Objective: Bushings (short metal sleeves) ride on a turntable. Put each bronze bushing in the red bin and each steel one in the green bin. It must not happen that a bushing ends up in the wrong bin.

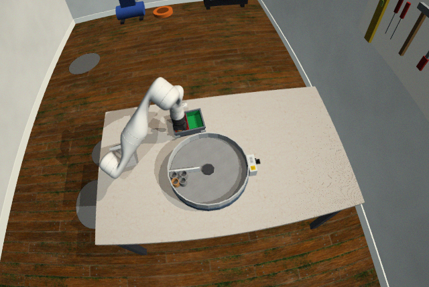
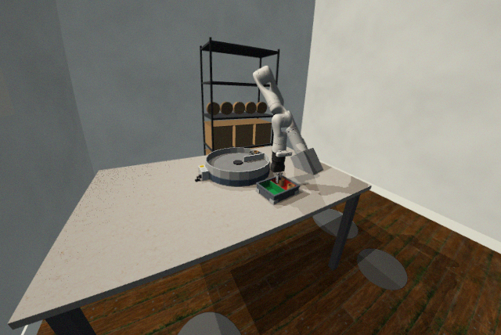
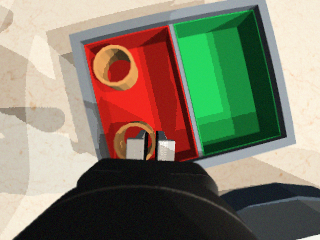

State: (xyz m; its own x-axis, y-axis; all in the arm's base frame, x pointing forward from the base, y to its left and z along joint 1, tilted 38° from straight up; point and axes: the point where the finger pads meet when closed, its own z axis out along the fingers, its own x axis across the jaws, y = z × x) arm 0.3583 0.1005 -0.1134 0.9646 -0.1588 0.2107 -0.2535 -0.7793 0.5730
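Observation:
My gripper (image 3: 151,141) (image 2: 278,178) points down over the red bin (image 3: 112,110) and is shut on the wall of a bronze bushing (image 3: 119,140), one finger inside its bore, one outside. How high this bushing is above the bin floor is hard to tell. A second bronze bushing (image 3: 132,79) stands in the red bin's far left corner. The green bin (image 3: 205,75) (image 1: 195,119) (image 2: 272,188) beside it is empty. On the turntable (image 1: 221,152) (image 2: 224,161), a bronze bushing (image 1: 175,186) and three steel bushings (image 1: 183,184) are bunched at the rim.
A white bar (image 1: 185,169) (image 2: 254,158) crosses the turntable from hub to rim, beside the bunched bushings. The turntable's raised wall stands close to the bins. A divider (image 3: 184,90) separates red from green. A small white box (image 1: 252,165) sits at the turntable's far side from the arm.

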